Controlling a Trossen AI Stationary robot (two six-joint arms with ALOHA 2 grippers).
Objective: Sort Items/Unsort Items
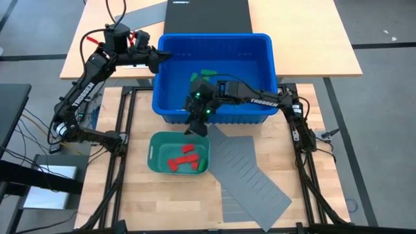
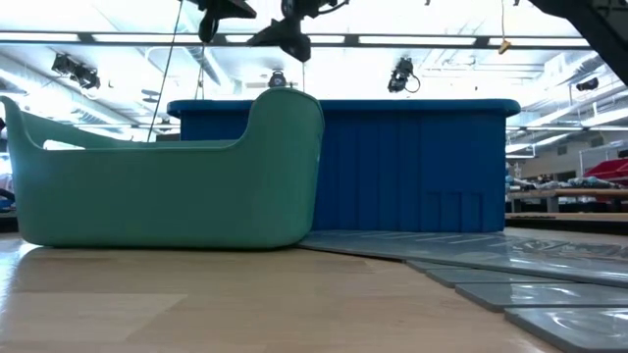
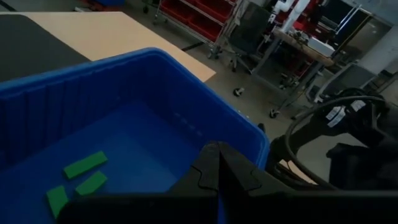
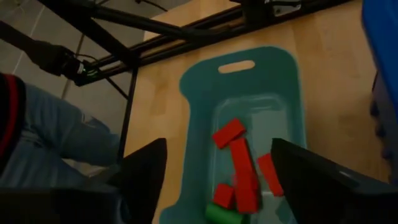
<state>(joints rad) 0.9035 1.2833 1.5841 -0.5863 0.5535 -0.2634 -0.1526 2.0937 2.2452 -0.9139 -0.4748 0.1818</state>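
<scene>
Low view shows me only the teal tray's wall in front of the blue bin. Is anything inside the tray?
Observer: Yes, several red blocks lie in the teal tray.
Operator: Where is the right hand?
Observer: The right hand hangs over the tray's end nearest the bin, fingers wide open, holding nothing.
Operator: And the left?
Observer: The left hand is shut at the rim of the blue bin, at the corner on its own side, away from the tray.

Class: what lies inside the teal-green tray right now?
Inside the teal-green tray lie several red blocks and one green block. The right hand hangs open above it; its fingers are by the tray's far edge.
</scene>
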